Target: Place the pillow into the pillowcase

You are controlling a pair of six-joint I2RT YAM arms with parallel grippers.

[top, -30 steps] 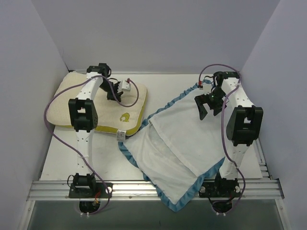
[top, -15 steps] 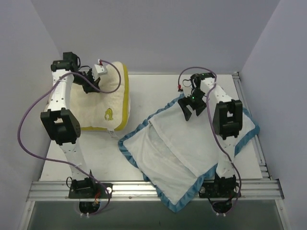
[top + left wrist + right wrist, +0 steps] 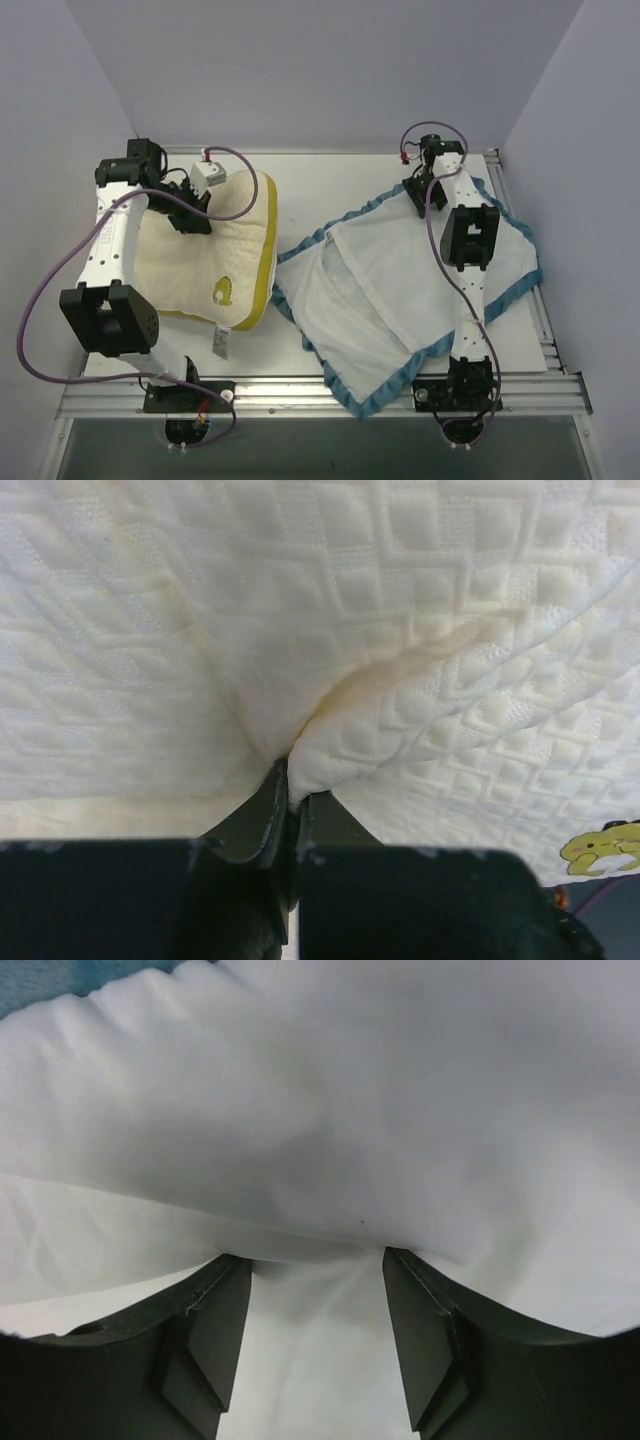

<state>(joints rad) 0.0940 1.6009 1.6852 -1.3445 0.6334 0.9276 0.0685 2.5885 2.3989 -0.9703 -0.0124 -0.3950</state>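
Cream pillow (image 3: 200, 270) on desk (image 3: 330, 180), left side, pinched by a thin fold in left claw (image 3: 292, 785) — liable to slip free. Right claw (image 3: 315, 1280) spread apart over pillowcase (image 3: 380, 300) alongside — may catch both layers, sealing opening.

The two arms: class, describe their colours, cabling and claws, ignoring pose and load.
Left arm and right arm: white links, boxy black joint housings. A purple cable runs along each. The left claw and right claw have dark, flat, tapering fingers.

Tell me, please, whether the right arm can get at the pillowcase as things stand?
Probably yes: the right pincer is open, up against the white outside of the pillowcase, nothing in between.
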